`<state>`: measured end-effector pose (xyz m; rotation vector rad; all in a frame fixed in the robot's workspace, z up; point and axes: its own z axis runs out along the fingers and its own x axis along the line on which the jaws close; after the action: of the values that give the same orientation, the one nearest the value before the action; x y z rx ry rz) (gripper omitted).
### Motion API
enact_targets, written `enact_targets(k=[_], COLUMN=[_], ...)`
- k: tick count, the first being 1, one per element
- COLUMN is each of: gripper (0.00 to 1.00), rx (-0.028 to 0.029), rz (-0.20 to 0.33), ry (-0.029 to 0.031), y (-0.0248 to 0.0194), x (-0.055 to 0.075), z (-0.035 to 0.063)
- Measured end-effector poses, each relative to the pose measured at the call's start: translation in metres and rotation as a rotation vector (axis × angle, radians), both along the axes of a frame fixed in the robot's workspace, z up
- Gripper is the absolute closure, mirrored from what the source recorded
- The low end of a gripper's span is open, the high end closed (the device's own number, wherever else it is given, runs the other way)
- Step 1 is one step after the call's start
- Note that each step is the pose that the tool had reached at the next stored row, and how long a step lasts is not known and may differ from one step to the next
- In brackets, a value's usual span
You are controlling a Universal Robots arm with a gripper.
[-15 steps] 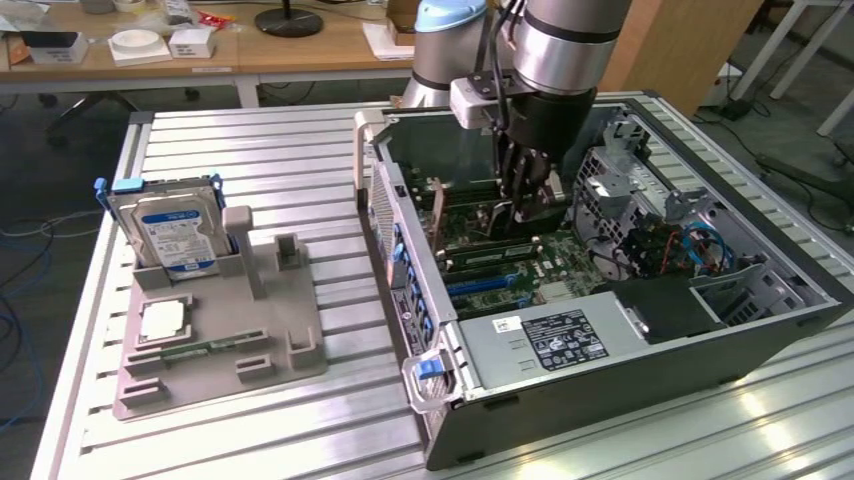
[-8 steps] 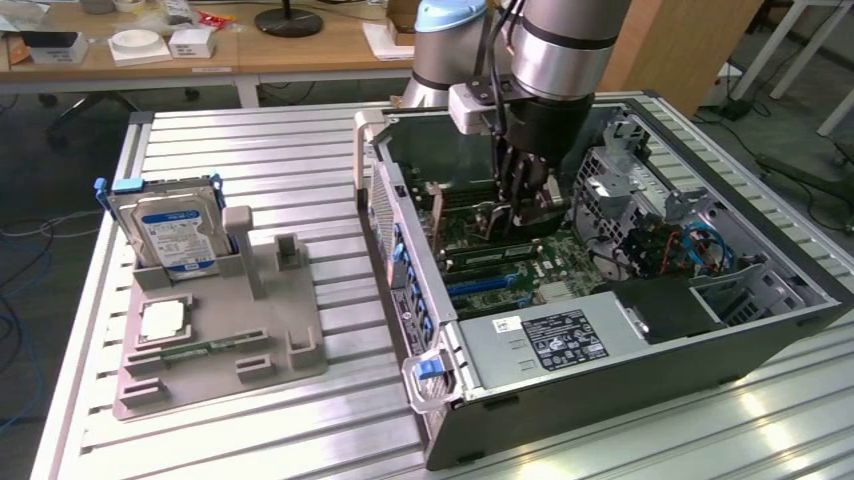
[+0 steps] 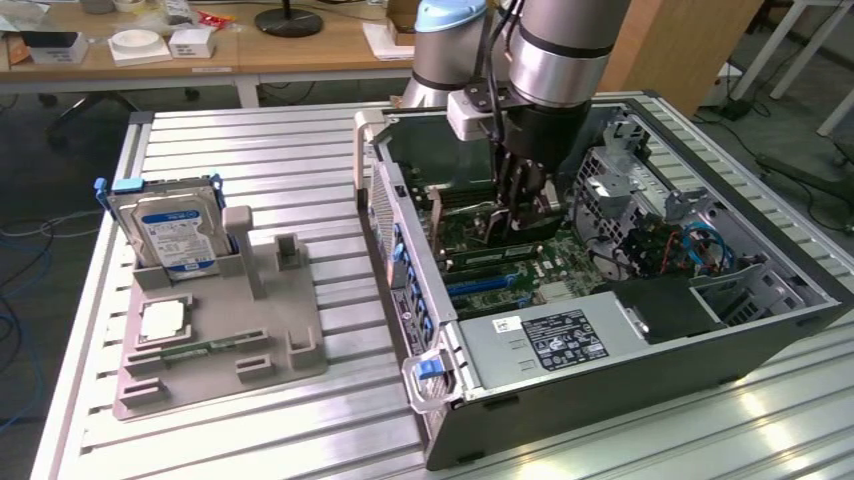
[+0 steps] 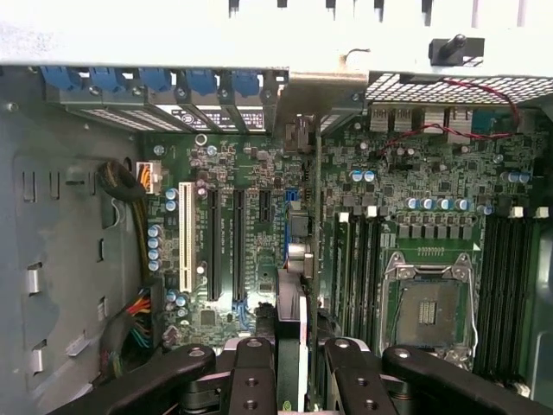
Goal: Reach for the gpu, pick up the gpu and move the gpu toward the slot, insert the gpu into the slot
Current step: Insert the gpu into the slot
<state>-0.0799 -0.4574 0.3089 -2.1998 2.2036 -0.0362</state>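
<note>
Over the motherboard [image 4: 259,216], jaws grip the gpu [image 4: 301,259] edge-on (board lettering unreadable), hard drive [image 3: 170,228] blue-labelled.

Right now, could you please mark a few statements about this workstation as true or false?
1. The gripper grips the gpu inside the open computer case. True.
2. The hard drive lies flat on the table. False: it stands upright in the grey fixture.
3. The motherboard's processor socket has no cooler on it. True.
4. The gpu rests on the grey fixture. False: it is between the fingers, over the motherboard.
</note>
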Motion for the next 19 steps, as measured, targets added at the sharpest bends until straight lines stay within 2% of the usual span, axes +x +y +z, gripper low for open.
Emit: enact_targets(k=[10, 19], gripper=[0.73, 0.73], rx=[-0.0009, -0.0066], rz=[0.0, 0.0], ry=[0.0, 0.0], y=[-0.0008, -0.0014], x=[0.0, -0.001], z=[-0.008, -0.0143])
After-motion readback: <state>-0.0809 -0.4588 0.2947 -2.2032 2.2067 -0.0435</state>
